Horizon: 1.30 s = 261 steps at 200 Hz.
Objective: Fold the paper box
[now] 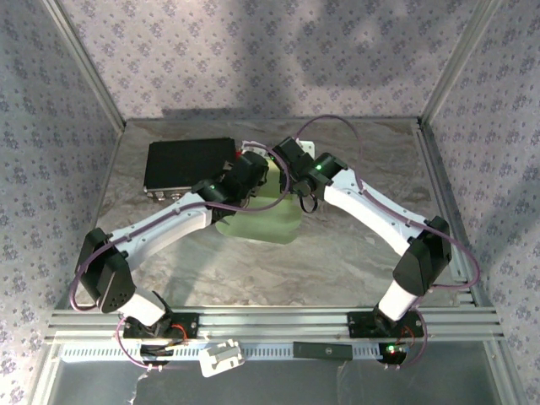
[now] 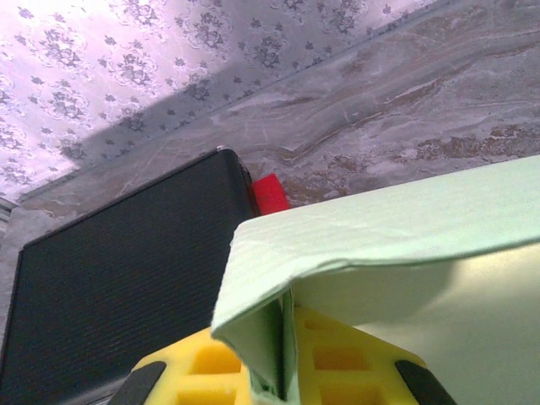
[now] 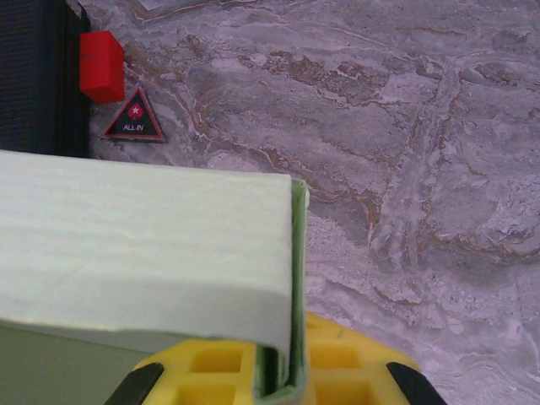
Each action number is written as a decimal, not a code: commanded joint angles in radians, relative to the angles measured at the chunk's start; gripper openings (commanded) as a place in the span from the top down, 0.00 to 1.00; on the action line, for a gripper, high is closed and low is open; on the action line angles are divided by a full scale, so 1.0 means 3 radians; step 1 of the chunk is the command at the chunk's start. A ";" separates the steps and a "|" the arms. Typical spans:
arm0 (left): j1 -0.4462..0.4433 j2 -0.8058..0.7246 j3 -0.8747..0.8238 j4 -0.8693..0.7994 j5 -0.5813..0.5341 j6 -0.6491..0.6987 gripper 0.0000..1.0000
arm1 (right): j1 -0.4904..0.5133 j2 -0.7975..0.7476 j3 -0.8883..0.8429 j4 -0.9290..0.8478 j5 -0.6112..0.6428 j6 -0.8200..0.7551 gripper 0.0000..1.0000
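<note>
Blk case [image 1: 187,164] far-L, paper box [image 1: 257,224] mid; near table [image 1: 354,261] free.

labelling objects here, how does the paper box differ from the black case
The paper box is pale green, the black case near black. The paper box is thin cardboard pinched by the left end effector and the right end effector; the black case lies flat, not gripped. Both look roughly rectangular from above.

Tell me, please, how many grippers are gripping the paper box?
2. The left gripper is shut on a folded wall of the box, on the side near the black case. The right gripper is shut on a wall at the box's right edge.
</note>
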 commanded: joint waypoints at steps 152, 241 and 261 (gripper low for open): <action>-0.0096 -0.0700 0.0174 -0.0880 0.0668 -0.1494 0.30 | -0.0087 -0.0008 0.0007 -0.0032 -0.0091 0.0218 1.00; -0.1031 -0.1849 -0.0365 -0.1819 -0.0175 -0.4235 0.50 | -0.0498 -0.0328 -0.0808 0.0461 -0.0530 0.1041 1.00; -0.1142 -0.1607 -0.0278 -0.1789 0.0035 -0.4521 0.51 | -0.0576 -0.0387 -0.0991 0.0562 -0.0597 0.1281 1.00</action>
